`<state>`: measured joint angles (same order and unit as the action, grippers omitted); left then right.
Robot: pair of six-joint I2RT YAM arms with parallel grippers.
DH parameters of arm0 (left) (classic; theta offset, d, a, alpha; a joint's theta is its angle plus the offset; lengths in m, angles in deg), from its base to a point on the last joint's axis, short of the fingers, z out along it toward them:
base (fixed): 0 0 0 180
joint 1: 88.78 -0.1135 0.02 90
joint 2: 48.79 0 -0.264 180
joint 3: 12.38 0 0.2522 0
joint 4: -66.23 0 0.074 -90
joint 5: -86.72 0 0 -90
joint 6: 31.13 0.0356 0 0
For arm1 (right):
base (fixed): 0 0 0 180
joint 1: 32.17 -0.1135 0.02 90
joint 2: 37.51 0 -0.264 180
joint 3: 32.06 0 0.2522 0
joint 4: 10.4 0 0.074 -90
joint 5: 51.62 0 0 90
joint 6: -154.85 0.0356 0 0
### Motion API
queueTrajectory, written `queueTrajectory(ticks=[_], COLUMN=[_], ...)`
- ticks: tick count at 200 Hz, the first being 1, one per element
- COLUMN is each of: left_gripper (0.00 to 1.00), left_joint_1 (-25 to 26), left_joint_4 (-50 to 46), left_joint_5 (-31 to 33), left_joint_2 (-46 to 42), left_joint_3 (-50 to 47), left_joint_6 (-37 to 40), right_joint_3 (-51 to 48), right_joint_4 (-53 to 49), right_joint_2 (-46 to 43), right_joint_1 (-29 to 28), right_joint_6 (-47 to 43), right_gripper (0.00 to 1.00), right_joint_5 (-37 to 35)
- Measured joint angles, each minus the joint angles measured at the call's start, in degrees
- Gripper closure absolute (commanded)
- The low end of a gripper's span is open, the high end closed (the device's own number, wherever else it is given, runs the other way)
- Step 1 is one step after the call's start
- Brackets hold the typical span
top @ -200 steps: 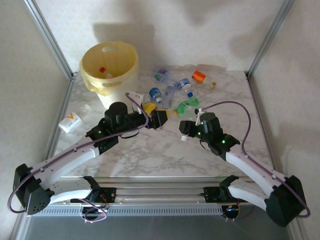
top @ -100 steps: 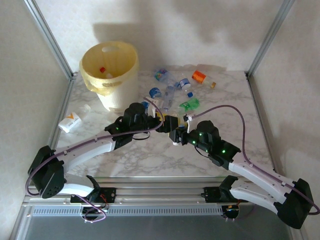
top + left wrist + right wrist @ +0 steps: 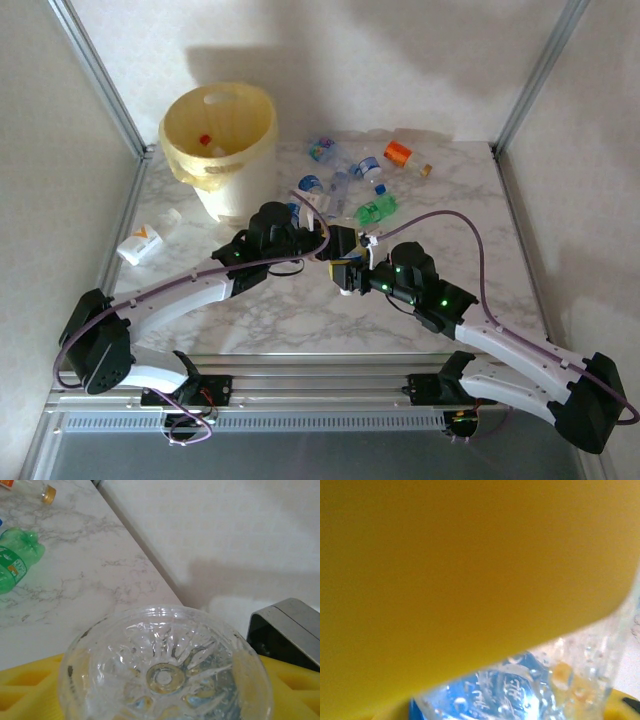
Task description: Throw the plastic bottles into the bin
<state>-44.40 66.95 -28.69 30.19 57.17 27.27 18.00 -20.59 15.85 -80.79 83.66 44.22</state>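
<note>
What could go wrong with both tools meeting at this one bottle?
The clear bottle sits between the left tool and right tool; if either releases before the other grips firmly, it may drop onto the table. The tools are nearly touching, so a small move could knock them together.

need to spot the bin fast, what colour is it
Pale yellow bin, clearest in the top external view.

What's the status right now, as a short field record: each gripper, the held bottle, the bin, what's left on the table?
left gripper: at the base of the clear bottle, grip unclear
right gripper: shut on the clear bottle
bin: far left, items inside
loose: green bottle and several more on the table
</note>
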Motion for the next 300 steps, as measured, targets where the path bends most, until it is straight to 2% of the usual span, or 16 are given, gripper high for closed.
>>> queueTrajectory(ticks=[36, 59, 78, 110, 120, 137, 180, 226, 269, 300], left_gripper=[0.53, 0.59, 0.60, 0.61, 0.61, 0.62, 0.62, 0.61, 0.60, 0.61], left_joint_1=[-0.4, -0.6, -1.0, -1.8, -2.5, -4.8, -10.3, -15.6, -19.2, -21.6], left_joint_4=[-0.3, -0.7, -1.5, -3.4, -4.3, -6.1, -13.1, -22.4, -23.5, -21.4], left_joint_5=[0.1, 0.1, -0.1, -0.6, -0.2, 1.2, 5.4, 11.4, 19.1, 23.9], left_joint_2=[0.3, 0.3, 0.3, -0.3, -0.8, -1.6, -4.7, -9.1, -14.6, -17.5], left_joint_3=[0.0, 0.0, -0.1, -0.1, 0.0, 0.4, 4.8, 16.8, 25.9, 27.8], left_joint_6=[-0.2, 0.0, 0.0, 0.3, 0.8, 1.9, 5.7, 12.1, 18.0, 21.4], right_joint_3=[0.0, 0.0, 0.0, 0.0, 0.0, 0.0, 0.1, 0.1, 0.1, -0.1], right_joint_4=[-0.1, 0.1, 0.3, 0.5, 0.4, -0.3, -4.1, -5.7, -6.2, -6.4], right_joint_2=[0.1, 0.6, 1.5, 2.0, 2.0, 1.9, 1.3, -0.7, -1.1, -1.1], right_joint_1=[0.3, 0.3, 0.3, 0.3, 0.2, -0.1, -0.2, 0.9, 2.1, 2.4], right_joint_6=[0.0, 0.1, 0.3, -0.2, 0.0, -0.5, -0.6, -0.2, 0.2, 0.5], right_gripper=[0.51, 0.45, 0.37, 0.17, 0.09, 0.01, 0.01, 0.01, 0.01, 0.01], right_joint_5=[-0.2, 0.2, 0.7, 3.0, 3.4, 3.7, 1.5, -0.1, -0.5, -1.2])
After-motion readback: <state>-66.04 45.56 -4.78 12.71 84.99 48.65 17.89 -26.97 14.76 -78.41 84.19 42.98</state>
